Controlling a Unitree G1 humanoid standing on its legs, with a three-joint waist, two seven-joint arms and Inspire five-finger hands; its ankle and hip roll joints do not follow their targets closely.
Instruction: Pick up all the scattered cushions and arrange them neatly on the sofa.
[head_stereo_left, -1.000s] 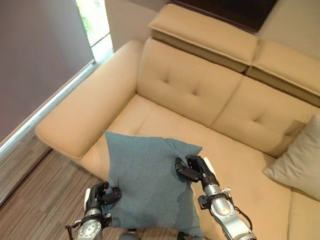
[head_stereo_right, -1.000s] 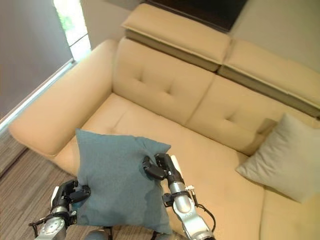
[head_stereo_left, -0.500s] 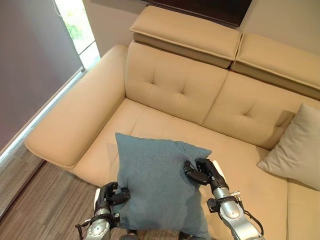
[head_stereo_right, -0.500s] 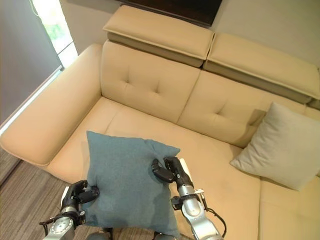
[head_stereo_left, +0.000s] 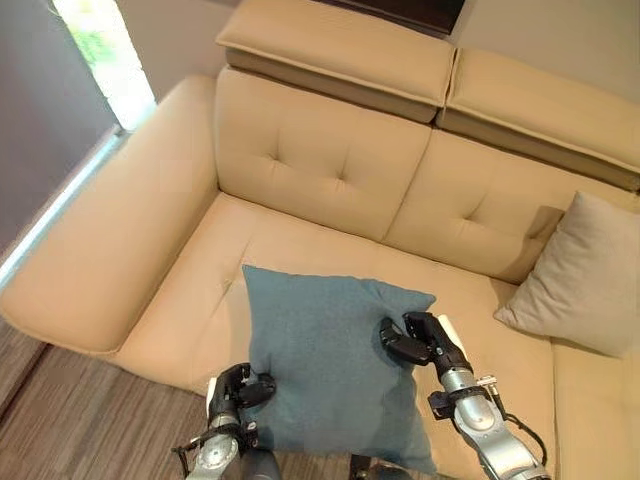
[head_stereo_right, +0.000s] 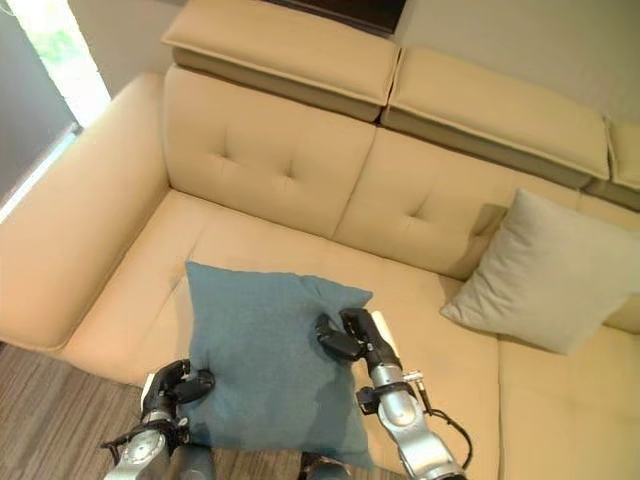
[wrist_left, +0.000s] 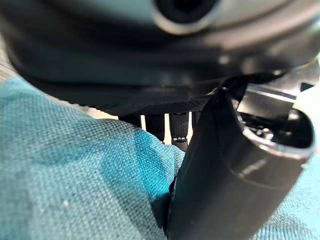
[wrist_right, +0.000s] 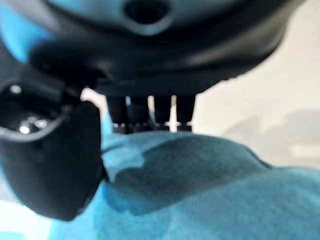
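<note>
The tan sofa (head_stereo_left: 330, 170) spreads ahead with its left seat bare, while a beige cushion (head_stereo_right: 545, 275) already leans upright against the backrest on the right side. The blue cushion (head_stereo_left: 335, 365) hangs between the two hands over the seat's front edge, roughly square with no clear long axis, its face turned up toward the camera, its upper edge toward the backrest and its lower edge off the seat. The right hand (head_stereo_left: 418, 340) pinches its right edge and the left hand (head_stereo_left: 243, 388) clamps its lower left edge, so the bare seat and backrest where it likely belongs lie straight ahead of both hands.
</note>
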